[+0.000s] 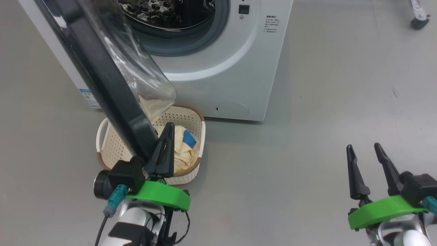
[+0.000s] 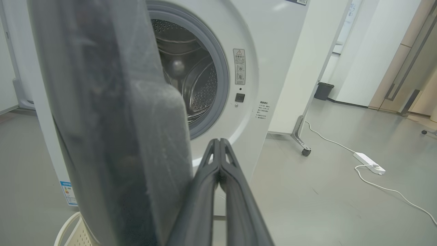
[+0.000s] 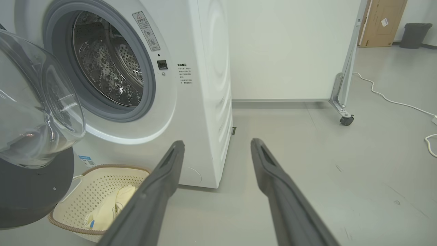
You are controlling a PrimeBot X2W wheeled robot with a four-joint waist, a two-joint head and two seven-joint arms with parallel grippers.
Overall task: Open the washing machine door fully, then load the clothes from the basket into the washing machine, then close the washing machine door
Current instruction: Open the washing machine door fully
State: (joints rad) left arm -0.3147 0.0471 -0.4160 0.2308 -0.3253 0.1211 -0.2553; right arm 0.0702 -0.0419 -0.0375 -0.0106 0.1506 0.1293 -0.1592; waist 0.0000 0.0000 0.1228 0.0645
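The washing machine door [image 1: 102, 78] hangs partly open over the basket [image 1: 111, 147]. It looks hard, heavy and smooth, so push on its edge. The left claw [image 1: 168, 127] is shut tight, right beside that edge. The right claw [image 1: 363, 147] is open and holds nothing. The clothes [image 1: 181, 155] lie in the basket. They look soft and light, so pinch a fold.

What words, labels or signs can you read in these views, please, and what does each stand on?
No text is legible.
Warning sticker on the washing machine: triangle sign at top, wording too small.
Printed lines on its front: blurred.
Blue sticker low on its front: too small.
Label on the cardboard box: too small.
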